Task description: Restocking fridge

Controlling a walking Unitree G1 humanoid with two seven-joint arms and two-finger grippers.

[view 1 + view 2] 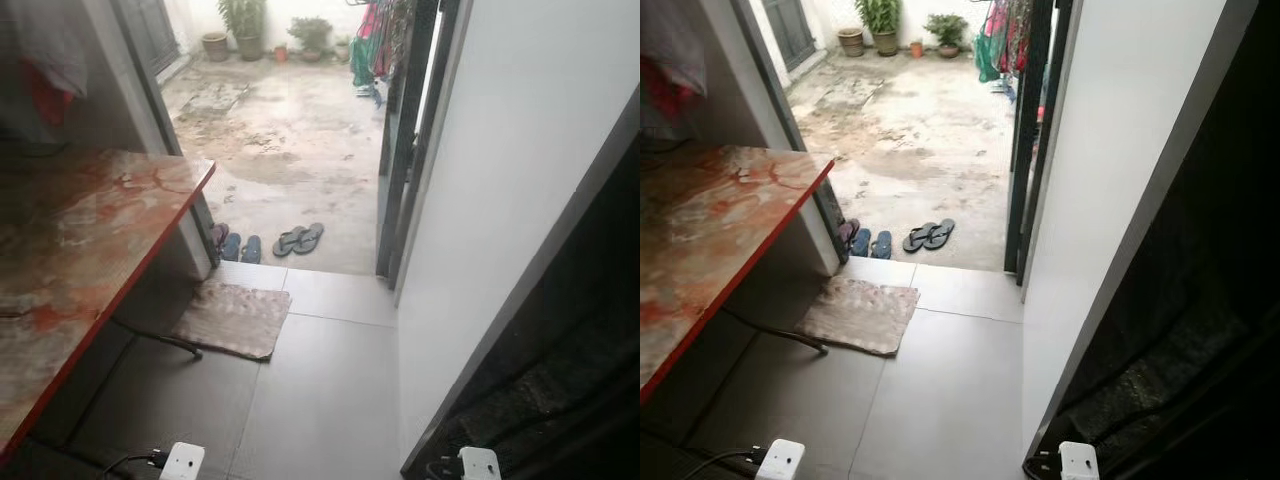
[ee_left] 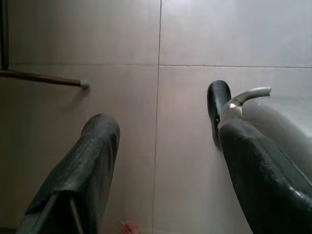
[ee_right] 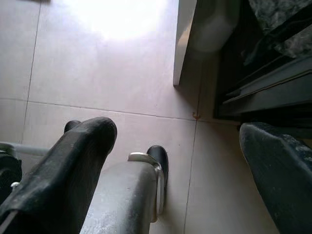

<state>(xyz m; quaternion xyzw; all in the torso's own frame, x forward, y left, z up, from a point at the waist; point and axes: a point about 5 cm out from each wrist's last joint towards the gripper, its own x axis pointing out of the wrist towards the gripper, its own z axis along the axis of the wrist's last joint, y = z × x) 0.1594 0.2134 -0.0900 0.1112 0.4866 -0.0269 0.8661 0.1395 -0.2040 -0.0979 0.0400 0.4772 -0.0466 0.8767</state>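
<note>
Both arms hang idle over the grey tiled floor (image 1: 320, 400), the left gripper (image 2: 161, 161) and right gripper (image 3: 175, 161) spread wide, holding nothing. A white wall panel (image 1: 500, 200) stands on the robot's right, across from a red marbled table (image 1: 80, 240).

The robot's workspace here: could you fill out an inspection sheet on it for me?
Surface: grey tiled floor; marbled red table on the left.
Job's things: nothing seen; tall white panel on the right.
Clutter: doormat, sandals and slippers at the doorway.
End effectors: left end effector and right end effector open, over the floor.
Cables: black cable at the bottom edge.
Surroundings: open courtyard, potted plants, hanging clothes.
</note>
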